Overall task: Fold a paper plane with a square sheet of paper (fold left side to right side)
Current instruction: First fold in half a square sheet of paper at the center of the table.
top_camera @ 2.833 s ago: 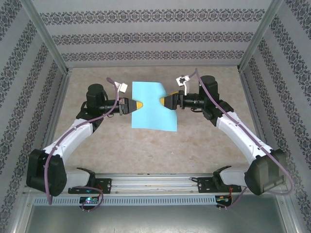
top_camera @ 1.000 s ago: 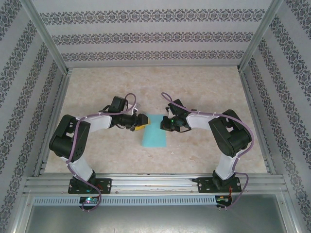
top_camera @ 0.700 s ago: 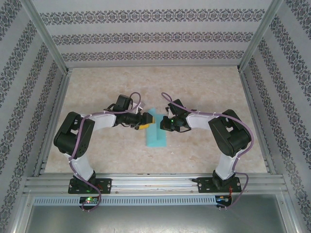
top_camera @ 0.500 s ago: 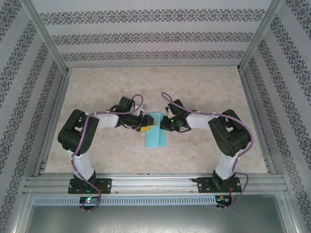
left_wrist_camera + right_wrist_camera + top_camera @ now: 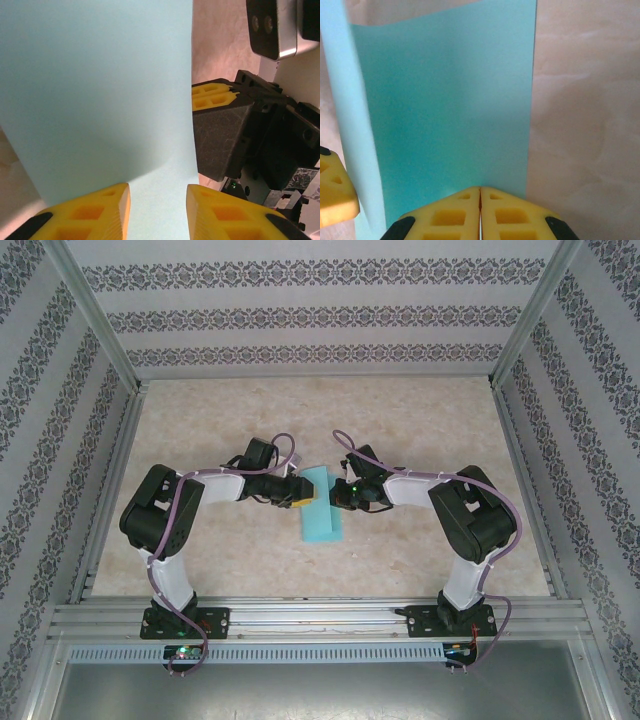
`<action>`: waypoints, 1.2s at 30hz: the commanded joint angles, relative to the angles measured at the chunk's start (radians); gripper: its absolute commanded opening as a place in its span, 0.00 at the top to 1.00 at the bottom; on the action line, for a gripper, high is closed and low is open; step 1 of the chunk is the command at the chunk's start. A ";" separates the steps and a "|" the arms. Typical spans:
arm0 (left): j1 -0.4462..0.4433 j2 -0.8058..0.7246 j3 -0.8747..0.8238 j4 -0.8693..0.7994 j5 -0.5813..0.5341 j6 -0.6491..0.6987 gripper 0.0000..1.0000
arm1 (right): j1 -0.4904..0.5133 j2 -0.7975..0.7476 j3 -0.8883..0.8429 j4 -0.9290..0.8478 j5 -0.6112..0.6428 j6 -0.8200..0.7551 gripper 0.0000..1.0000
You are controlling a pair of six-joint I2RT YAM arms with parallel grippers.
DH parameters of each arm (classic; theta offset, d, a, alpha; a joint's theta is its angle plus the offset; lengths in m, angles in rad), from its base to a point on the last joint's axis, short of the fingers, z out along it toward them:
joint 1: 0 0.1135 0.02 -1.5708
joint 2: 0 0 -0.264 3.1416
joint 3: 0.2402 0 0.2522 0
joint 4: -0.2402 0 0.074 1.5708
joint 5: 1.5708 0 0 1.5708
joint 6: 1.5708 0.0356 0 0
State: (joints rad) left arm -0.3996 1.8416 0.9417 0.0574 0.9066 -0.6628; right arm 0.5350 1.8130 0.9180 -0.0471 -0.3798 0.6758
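1. The square sheet of paper (image 5: 320, 512) lies in the middle of the table (image 5: 430, 420), between the two arms. It now looks like a tall strip. Its long side runs from the near edge of the table toward the far wall.
2. The right gripper (image 5: 343, 500) sits at the right edge of the strip. Its jaws are squeezed tight together. The tips press down on the paper and pin that side flat.
3. The left gripper (image 5: 303, 492) sits at the left side of the strip, near its far end. Its jaws stand a little apart, with paper showing in the gap. I can't be sure whether a finger touches the sheet.
4. The left flap (image 5: 350, 125) is not flat. It stands up and curls over toward the right.
5. The thing that matters most: the flap's loose edge must land on the pinned right edge. So I think the left arm does the next bit, since it is right beside the flap, pushing it right and down.
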 commanded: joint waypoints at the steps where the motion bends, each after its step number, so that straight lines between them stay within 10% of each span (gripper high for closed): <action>1: -0.008 0.010 0.027 -0.042 -0.015 0.023 0.70 | 0.012 -0.036 -0.017 0.003 0.007 0.004 0.88; 17: -0.008 0.018 0.041 -0.086 -0.030 0.046 0.71 | -0.043 -0.235 -0.083 -0.085 0.121 -0.039 0.65; 28: -0.008 0.016 0.036 -0.084 -0.035 0.043 0.71 | -0.118 -0.355 -0.199 0.083 -0.139 -0.003 0.37; 36: -0.008 0.014 0.036 -0.086 -0.033 0.043 0.71 | -0.065 -0.225 -0.208 0.297 -0.278 0.103 0.38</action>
State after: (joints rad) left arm -0.4000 1.8473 0.9585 0.0032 0.8810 -0.6395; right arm 0.4431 1.5387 0.7086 0.1356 -0.5789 0.7300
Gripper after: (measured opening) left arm 0.290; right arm 0.622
